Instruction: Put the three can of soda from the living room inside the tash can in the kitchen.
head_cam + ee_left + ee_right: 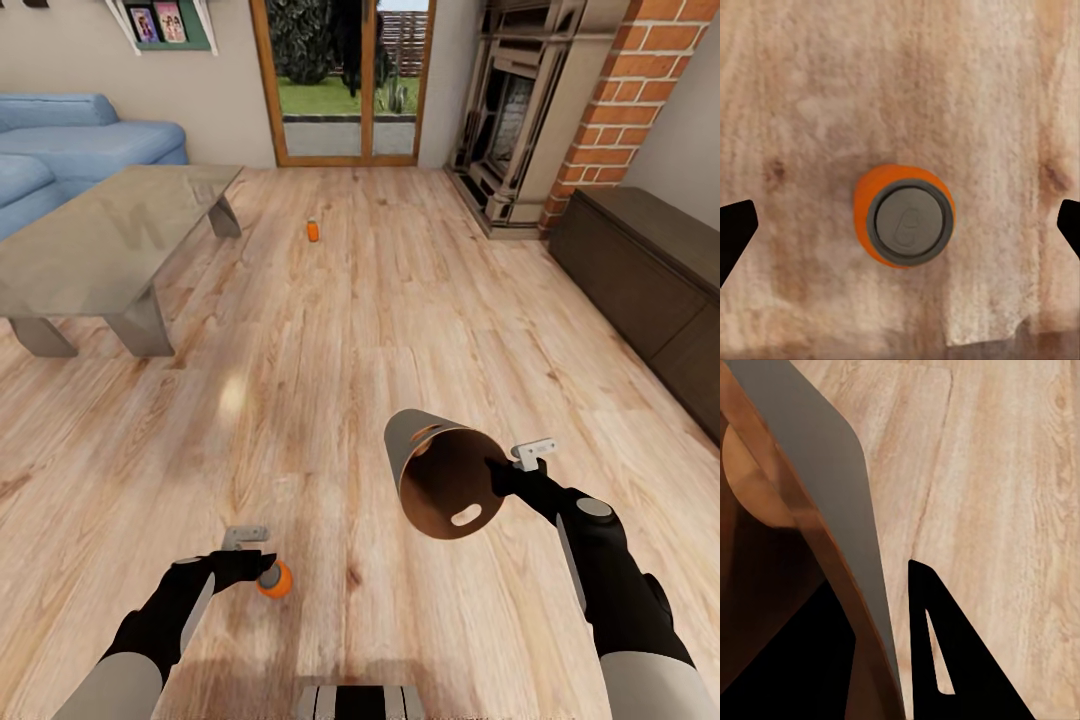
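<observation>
Left pincer (pixel 262 566) spread above an orange soda can (pixel 275 579); right pincer (pixel 503 470) pinching the trash can (pixel 445 470) rim.
Head view: a second orange can (pixel 313 231) stands far off on the floor. Left wrist view: the can (pixel 904 214) is upright between my spread fingers; I judge it light, rigid, slick, best gripped mid-body. Right wrist view: thin bucket wall (pixel 825 487) clamped, tilted.

A large glass low table (pixel 110 240) stands on grey legs beside a blue sofa (pixel 70 140). Wood-framed glass doors (pixel 350 80) open onto a garden. A fireplace (pixel 510 120) adjoins a brick column (pixel 620 100), with a dark cabinet (pixel 650 270) along the wall.
</observation>
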Available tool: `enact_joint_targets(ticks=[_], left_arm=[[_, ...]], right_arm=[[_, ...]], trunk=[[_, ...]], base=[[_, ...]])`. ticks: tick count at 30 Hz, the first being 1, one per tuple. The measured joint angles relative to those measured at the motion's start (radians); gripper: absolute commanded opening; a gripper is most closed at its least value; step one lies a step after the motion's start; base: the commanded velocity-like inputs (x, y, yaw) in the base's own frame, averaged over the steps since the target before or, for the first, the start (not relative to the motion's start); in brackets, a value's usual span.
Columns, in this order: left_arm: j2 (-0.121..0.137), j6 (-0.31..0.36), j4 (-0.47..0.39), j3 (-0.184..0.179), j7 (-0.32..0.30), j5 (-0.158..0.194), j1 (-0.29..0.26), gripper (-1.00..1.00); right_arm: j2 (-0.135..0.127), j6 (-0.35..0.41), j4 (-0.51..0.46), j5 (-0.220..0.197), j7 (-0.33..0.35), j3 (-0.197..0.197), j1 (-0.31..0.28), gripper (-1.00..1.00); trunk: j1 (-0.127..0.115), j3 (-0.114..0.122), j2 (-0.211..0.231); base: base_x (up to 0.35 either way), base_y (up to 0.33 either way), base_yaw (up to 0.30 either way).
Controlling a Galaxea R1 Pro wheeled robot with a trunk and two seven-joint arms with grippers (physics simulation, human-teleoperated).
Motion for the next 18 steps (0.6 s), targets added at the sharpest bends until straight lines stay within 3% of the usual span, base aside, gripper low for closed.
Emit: enact_joint_targets(ticks=[3,18], left_arm=[[0.0,0.0,-0.001,-0.001,-0.001,0.002,0.0,1.0],[0.0,-0.002,-0.002,-0.003,-0.003,0.003,0.0,1.0]], right_arm=[[0.0,0.0,0.0,0.0,0.0,0.0,0.0,-1.0],[0.001,-0.001,-0.018,-0.003,0.002,0.001,0.001,-1.0]], trunk=[[0.012,-0.014,-0.021],[0.012,-0.032,-0.021]], base=[[0.0,0.0,0.0],[0.03,0.0,0.0]])
